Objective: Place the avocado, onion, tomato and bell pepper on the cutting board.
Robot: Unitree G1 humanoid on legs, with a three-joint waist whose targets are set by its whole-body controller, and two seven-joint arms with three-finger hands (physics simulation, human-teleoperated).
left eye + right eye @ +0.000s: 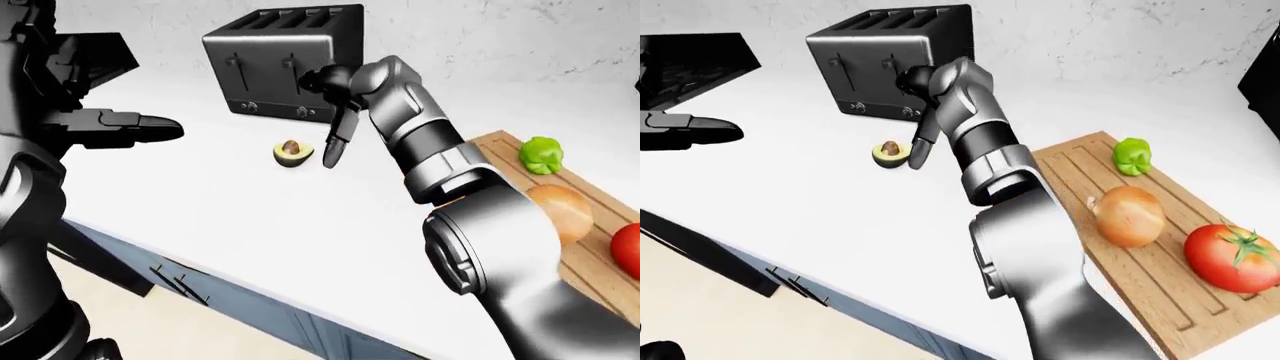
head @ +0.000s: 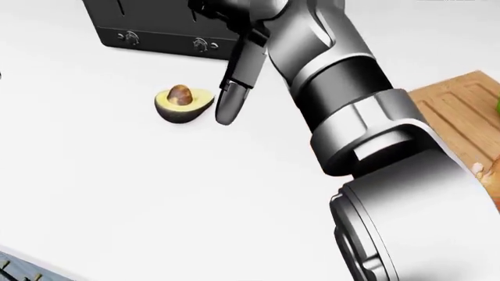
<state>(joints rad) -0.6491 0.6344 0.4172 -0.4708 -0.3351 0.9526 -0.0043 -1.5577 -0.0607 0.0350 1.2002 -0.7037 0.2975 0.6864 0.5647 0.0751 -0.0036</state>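
Note:
A halved avocado [image 2: 183, 103] lies cut side up on the white counter, below the black toaster [image 2: 160, 23]. My right hand [image 2: 230, 99] hangs open just to its right, fingers pointing down and close beside the fruit, not around it. On the wooden cutting board [image 1: 1160, 277] at the right sit a green bell pepper [image 1: 1131, 156], an onion [image 1: 1129, 216] and a tomato [image 1: 1232, 257]. My left hand [image 1: 140, 129] hovers open at the left of the left-eye view, far from the avocado.
The toaster stands close above the avocado and my right hand. The counter's near edge [image 1: 250, 281] runs diagonally, with blue-grey cabinet fronts [image 1: 190, 289] beneath it. A pale speckled wall [image 1: 1090, 37] rises behind.

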